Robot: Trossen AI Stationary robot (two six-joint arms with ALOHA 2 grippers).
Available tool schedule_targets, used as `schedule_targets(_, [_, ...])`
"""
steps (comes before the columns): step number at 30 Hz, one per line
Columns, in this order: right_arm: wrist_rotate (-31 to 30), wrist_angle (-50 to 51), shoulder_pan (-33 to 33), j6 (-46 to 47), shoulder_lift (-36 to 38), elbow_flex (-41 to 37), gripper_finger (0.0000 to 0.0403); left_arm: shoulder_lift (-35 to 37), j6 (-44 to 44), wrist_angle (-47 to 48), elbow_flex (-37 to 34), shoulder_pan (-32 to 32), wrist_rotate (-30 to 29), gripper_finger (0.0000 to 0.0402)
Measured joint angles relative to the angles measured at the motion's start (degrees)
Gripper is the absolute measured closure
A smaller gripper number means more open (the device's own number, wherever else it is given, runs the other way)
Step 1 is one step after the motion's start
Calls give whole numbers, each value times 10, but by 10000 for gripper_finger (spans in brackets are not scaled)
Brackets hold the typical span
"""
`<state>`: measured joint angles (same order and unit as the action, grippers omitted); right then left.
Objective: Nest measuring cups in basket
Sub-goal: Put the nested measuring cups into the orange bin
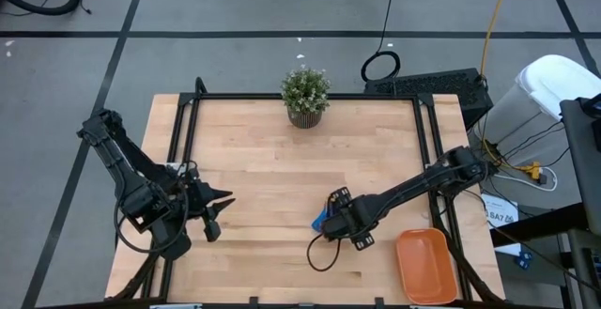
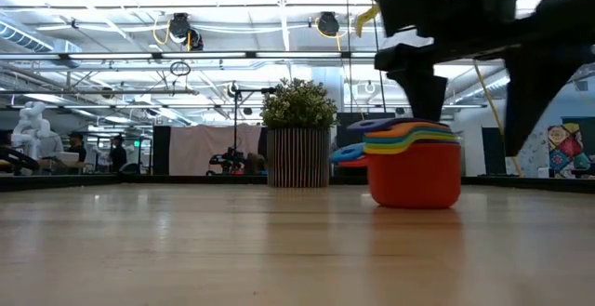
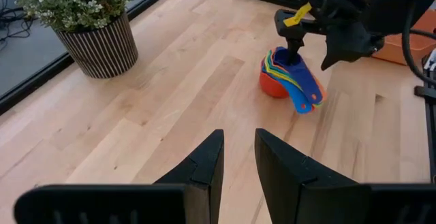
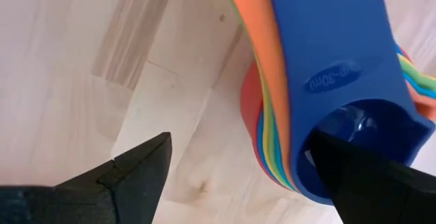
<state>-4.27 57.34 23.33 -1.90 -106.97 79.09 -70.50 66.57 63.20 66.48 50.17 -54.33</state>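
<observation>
The measuring cups (image 2: 414,166) are nested in one stack, red outermost and blue innermost, and the stack stands on its red base right of the table's middle (image 1: 322,220). Their handles fan out to one side (image 3: 303,98). My right gripper (image 4: 235,156) is open and comes down over the stack. One finger (image 4: 368,176) reaches into the blue cup's bowl (image 4: 354,122). The other finger (image 4: 129,176) stands outside, apart from the wall. The orange basket (image 1: 427,267) lies at the near right corner. My left gripper (image 3: 238,163) is open and waits at the table's left (image 1: 218,210). My right gripper comes at the stack from above, pointing down, with one finger (image 2: 423,92) dipping into the innermost blue cup (image 3: 289,60) and the other (image 2: 525,101) outside the stack. I cannot tell whether the inner finger touches the cup. The stack stands on the table.
A small potted plant (image 1: 305,98) stands at the far edge's middle (image 2: 297,143). Black frame rails (image 1: 178,140) run along the table's left, far and right sides. Bare wood lies between the two grippers (image 3: 170,88).
</observation>
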Motion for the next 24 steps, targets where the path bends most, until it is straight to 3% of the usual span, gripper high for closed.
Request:
schedule_targets(8, [-22, -10, -11, 19, 62, -1, 62, 0, -2, 0, 0, 0, 0, 314])
schedule_targets(24, [-76, -27, 9, 5, 62, 55, 62, 0, -3, 2, 0, -4, -1, 314])
